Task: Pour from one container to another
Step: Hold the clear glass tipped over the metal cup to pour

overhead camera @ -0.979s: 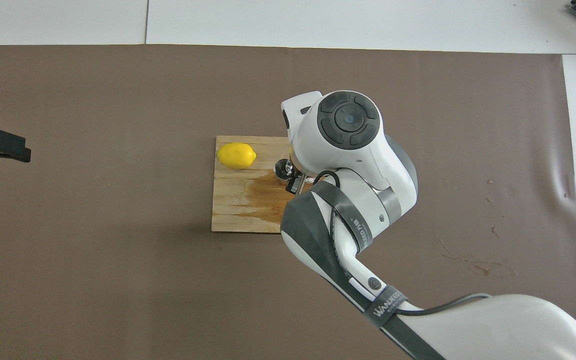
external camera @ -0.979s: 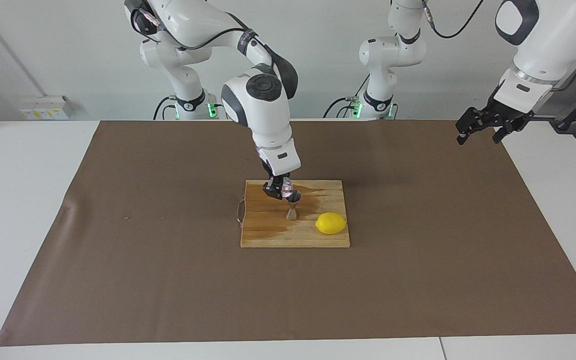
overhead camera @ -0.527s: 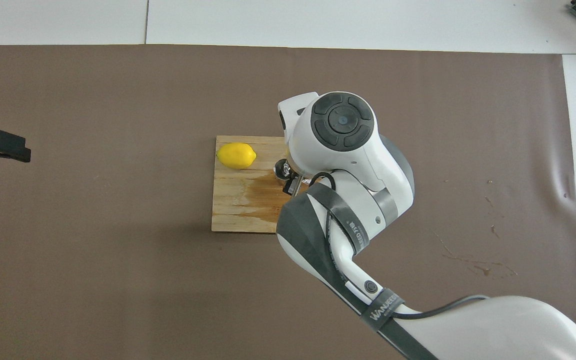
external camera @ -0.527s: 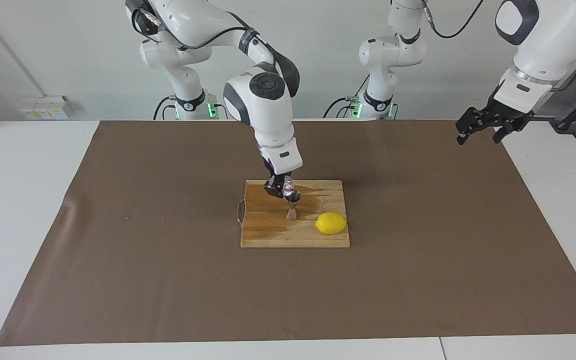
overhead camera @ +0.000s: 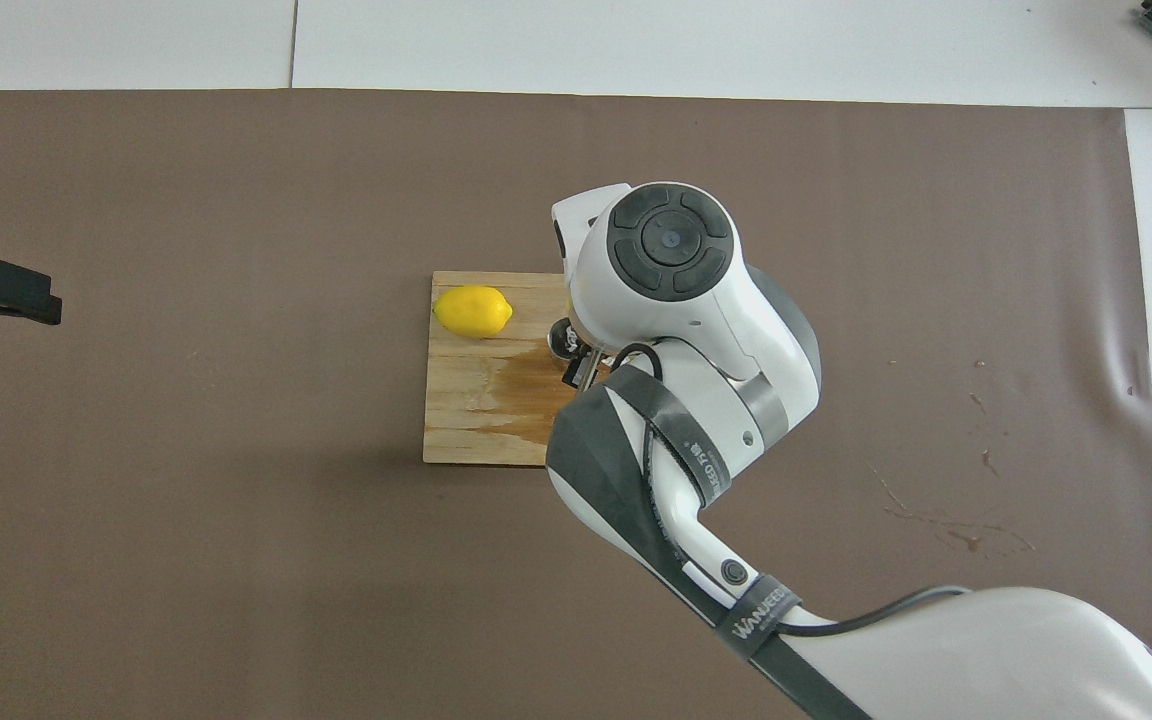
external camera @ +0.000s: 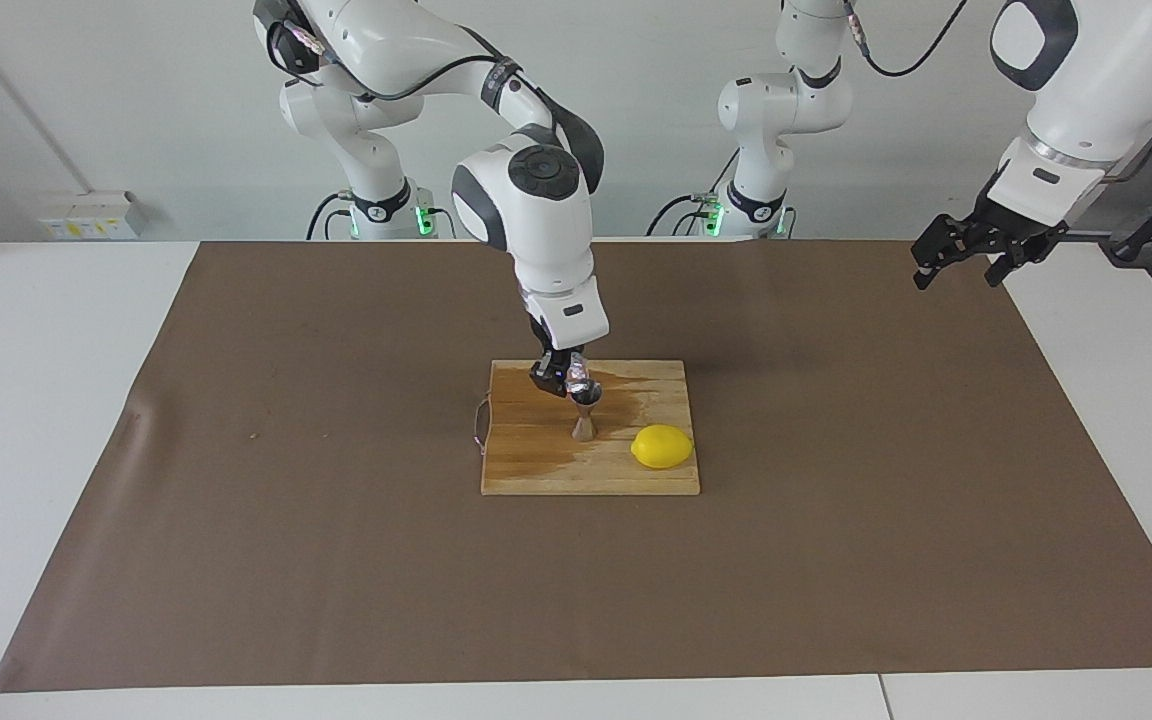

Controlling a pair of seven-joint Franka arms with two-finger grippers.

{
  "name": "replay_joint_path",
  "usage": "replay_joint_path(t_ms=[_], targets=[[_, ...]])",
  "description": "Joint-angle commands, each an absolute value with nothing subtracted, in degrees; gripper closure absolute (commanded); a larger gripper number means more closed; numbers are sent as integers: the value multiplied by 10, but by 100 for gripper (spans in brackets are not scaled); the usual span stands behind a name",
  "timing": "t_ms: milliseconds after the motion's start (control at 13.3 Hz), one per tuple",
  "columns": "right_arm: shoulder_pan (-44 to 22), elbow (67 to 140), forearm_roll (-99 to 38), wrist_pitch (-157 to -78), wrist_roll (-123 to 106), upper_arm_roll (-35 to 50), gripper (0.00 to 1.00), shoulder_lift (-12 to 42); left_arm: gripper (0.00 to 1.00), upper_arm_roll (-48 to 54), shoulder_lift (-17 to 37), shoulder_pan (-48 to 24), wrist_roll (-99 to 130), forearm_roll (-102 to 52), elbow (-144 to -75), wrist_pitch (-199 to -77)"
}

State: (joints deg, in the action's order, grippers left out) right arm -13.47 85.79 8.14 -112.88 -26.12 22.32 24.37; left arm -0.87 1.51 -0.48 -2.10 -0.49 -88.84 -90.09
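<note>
Wet-stained slatted wooden board [external camera: 536, 470], hourglass metal jigger [external camera: 584, 418]

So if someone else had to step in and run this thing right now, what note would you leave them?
Right end effector: shut on the clear glass cup, held tilted just above the metal jigger.
Left end effector: open, holding nothing, waiting up over the mat's edge at the left arm's end.
Jigger stands upright on the wooden board, beside the lemon. The board has a wet stain.
Done: cup picked up, brought over the jigger and tipped.
Left: finish the pour, right the cup, set it down. Whether liquid is flowing cannot be made out.
</note>
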Motion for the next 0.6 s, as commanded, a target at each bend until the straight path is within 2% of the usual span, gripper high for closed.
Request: replay_joint_path(t_ms=[0, 527], targets=[[-139, 814, 105, -1101, -242, 232, 85, 266, 0, -10, -3, -4, -26, 0, -906, -898], [-147, 799, 128, -1087, -226, 233, 86, 278, 0, -10, -3, -4, -26, 0, -906, -898]])
